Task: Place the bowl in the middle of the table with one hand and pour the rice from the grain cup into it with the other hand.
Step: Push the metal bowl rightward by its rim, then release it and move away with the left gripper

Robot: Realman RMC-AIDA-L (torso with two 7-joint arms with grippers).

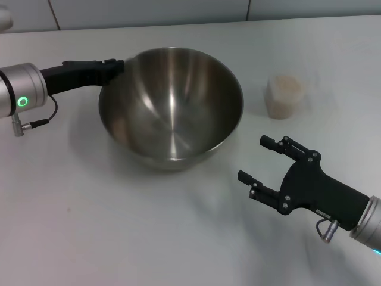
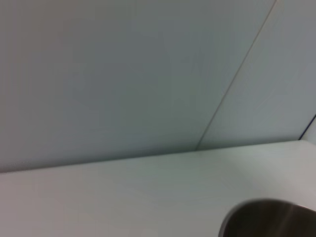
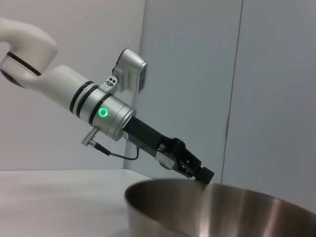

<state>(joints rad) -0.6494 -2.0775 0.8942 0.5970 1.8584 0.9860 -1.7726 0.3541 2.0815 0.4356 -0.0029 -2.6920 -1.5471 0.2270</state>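
Gripping bowl (image 1: 171, 107) rim – left hand (image 1: 113, 65), right hand (image 1: 262, 161) open, nr grain cup (image 1: 284, 96)

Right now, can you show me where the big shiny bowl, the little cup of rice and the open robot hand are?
bowl (image 1: 172, 128), head view, on its shiny inside wall.
grain cup (image 1: 284, 97), head view, on its frosted side.
right gripper (image 1: 260, 159), head view, midway between its open fingertips.
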